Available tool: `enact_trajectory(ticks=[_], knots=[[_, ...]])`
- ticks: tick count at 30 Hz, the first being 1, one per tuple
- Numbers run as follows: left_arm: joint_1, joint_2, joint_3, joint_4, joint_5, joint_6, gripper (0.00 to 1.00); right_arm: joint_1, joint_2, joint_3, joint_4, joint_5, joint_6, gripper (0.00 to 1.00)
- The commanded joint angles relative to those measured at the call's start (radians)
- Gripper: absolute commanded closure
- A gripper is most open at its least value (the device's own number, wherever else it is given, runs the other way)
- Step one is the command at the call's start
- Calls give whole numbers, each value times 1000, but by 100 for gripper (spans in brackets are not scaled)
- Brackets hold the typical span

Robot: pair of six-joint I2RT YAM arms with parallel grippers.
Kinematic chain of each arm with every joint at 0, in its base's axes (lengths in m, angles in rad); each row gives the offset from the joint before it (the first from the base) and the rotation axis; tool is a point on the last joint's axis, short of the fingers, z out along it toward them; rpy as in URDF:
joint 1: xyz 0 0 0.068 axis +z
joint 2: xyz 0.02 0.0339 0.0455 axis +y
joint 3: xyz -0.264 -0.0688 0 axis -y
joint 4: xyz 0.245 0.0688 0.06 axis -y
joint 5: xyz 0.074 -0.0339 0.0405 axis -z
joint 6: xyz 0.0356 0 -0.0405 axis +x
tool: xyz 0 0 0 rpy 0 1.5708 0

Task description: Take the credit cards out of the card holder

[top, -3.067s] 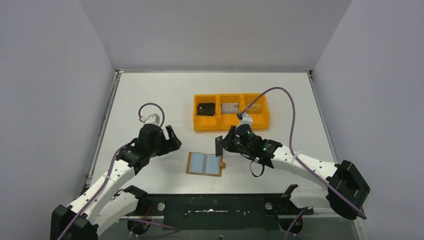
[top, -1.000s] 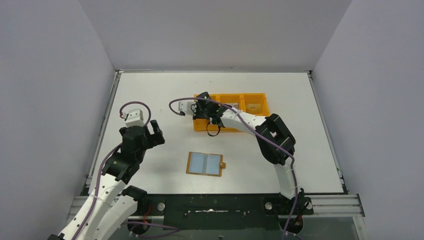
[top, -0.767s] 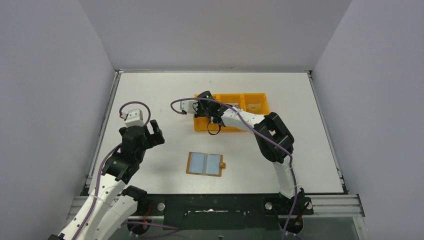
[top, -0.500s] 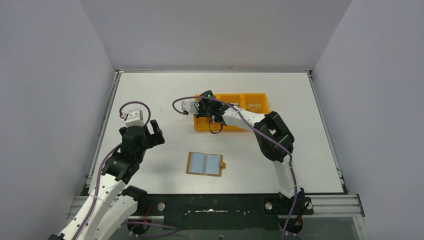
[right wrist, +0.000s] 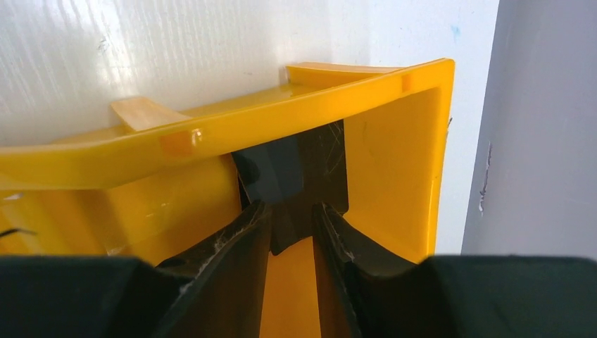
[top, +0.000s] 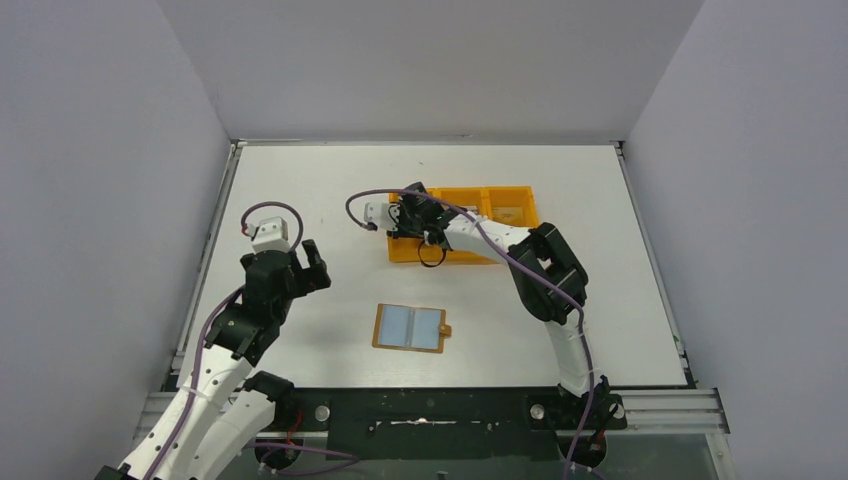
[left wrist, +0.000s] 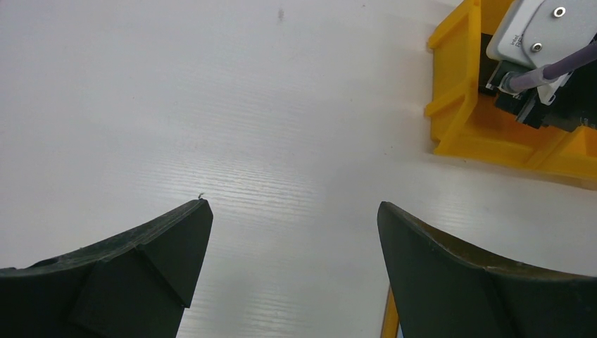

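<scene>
The card holder (top: 410, 327) lies open and flat on the white table, tan with grey-blue inner pockets. My right gripper (top: 408, 215) reaches down into the left compartment of the orange tray (top: 462, 257). In the right wrist view its fingers (right wrist: 239, 239) stand a little apart, so the right gripper (right wrist: 292, 205) is open. A dark credit card (right wrist: 325, 169) lies in the compartment just beyond its tips, not pinched. My left gripper (top: 300, 262) hovers left of the card holder; the left wrist view shows this gripper (left wrist: 292, 204) wide open over bare table.
The tray's right compartment holds a pale card (top: 510, 213). My right arm covers most of the middle compartment. The left wrist view shows the tray's left end (left wrist: 457, 105) with my right wrist above it. Grey walls close in the table on three sides.
My right gripper carried a dark card from beside the card holder to the tray's left compartment. In the last second its jaws parted there. The left arm drew back left and holds still.
</scene>
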State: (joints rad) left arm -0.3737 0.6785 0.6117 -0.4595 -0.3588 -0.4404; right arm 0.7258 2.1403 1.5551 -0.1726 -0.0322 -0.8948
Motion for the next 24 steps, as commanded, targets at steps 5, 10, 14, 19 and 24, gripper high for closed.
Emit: enact_trajectory(ticks=[5,10,14,19,24], knots=[[12,-2,16,62,13,8,10,-9,-27,60,91,32,226,70],[14,5,14,65,21,8,10,-9,-86,30,120,3,449,71],[15,6,14,63,23,8,10,-11,-115,59,20,49,743,72],[18,10,14,66,28,9,10,-25,-81,158,-179,84,1075,77],[24,20,16,67,32,9,10,-20,-65,133,-211,73,1241,78]])
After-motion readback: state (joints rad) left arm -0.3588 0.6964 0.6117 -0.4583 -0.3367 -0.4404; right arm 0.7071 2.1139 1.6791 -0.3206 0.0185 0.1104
